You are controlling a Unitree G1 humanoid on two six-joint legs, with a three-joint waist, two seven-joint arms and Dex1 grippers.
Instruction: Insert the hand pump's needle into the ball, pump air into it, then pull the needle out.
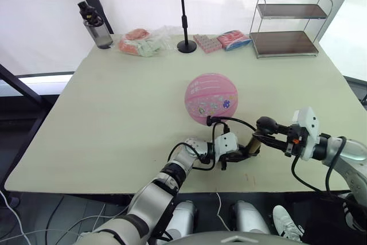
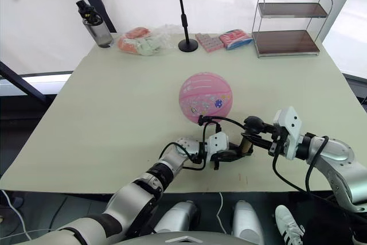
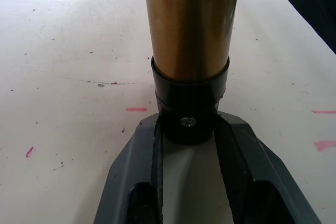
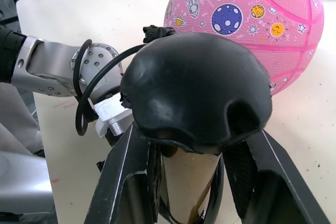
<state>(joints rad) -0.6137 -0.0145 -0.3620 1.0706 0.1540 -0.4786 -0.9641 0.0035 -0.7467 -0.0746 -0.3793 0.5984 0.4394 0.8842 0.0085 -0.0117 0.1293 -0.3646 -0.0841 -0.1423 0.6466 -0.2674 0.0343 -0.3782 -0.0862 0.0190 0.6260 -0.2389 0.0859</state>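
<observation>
The hand pump lies low over the near part of the counter, just in front of the ball, held between both arms. The left tool is clamped on the pump's black end cap, its two fingers pressing either side of it below the gold-bronze barrel. The right tool grips the pump just under the black knob handle. The thin black hose arcs from the pump to the ball's near side, where its black fitting sits against the pink rubber; the needle itself cannot be made out. At the counter's far edge stand a water bottle, a bagged bundle, a black stand, packets and a wire shelf rack.
</observation>
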